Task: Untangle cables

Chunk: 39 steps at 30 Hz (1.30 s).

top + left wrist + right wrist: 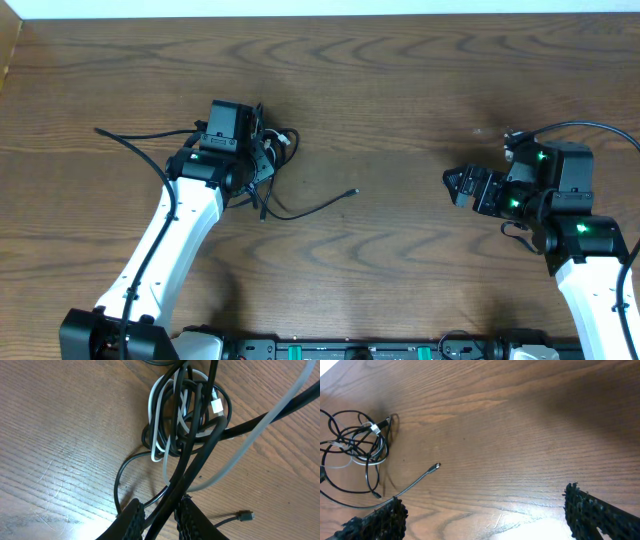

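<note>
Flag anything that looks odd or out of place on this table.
Only the cables: black cords and a white cord are knotted in one clump, with one plug end trailing toward the centre of the table. The left hand pinches a black cord from it; the right hand is open and empty.

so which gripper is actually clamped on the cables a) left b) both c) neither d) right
a, black strands of the cables run between the fingers of the left gripper, which is closed in on them, while the right gripper stands wide open, well apart from them.
</note>
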Tool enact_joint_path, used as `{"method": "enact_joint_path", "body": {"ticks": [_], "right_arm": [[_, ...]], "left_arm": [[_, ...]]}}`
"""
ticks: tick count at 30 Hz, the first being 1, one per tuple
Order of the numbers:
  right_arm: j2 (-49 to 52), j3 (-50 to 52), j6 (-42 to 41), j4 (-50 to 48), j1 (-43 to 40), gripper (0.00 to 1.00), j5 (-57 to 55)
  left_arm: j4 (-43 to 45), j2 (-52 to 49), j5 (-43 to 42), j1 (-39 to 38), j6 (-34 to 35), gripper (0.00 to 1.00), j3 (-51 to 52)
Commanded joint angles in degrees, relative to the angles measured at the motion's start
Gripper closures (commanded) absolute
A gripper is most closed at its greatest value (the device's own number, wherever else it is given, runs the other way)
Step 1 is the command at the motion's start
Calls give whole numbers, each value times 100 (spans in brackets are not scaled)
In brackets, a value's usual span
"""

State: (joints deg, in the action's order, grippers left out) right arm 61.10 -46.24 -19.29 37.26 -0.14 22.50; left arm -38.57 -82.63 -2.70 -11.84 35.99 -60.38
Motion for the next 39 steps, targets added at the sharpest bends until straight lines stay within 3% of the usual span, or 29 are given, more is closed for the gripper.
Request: {"method": "enact_joint_path", "body": {"ticks": [1, 39], "right_arm": [[0, -162, -33, 4, 61, 1, 15], [0, -162, 74, 92, 61, 1, 13]], "left_arm": [[-22, -9, 9, -13, -22, 75, -11], [-15, -11, 15, -13, -22, 75, -11]]}}
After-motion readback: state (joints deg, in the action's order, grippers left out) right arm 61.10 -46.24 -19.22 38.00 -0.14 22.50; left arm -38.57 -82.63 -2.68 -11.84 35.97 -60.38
